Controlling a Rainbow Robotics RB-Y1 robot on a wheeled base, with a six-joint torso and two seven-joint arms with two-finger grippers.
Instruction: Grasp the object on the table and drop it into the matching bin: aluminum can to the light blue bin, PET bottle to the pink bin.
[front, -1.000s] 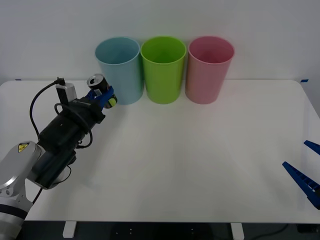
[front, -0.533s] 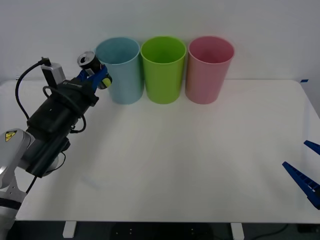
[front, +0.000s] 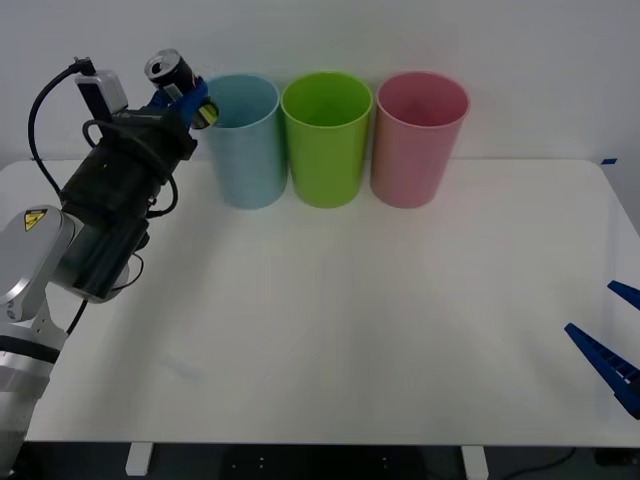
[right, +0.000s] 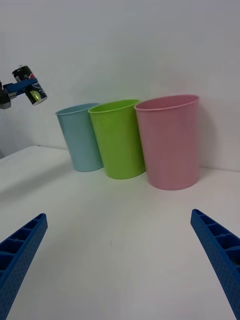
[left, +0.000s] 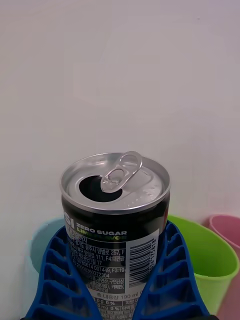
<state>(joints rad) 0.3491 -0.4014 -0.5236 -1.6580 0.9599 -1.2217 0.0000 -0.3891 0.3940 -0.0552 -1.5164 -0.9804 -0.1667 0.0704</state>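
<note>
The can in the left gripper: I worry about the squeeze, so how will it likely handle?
The can has its tab lifted and mouth open, so it is probably empty and light. Thin walls may dent under the left gripper. Round sides could roll if laid down.

Can glossy metal, brushed silver top; light blue bin smooth matt plastic; table matt white.

Lime green bin, apparently empty

small dark aluminium can, silver opened top | tilting, sitting airborne upper left | light blue plastic bin standing upright beside | pink plastic bin standing upper centre-right on white table
</note>
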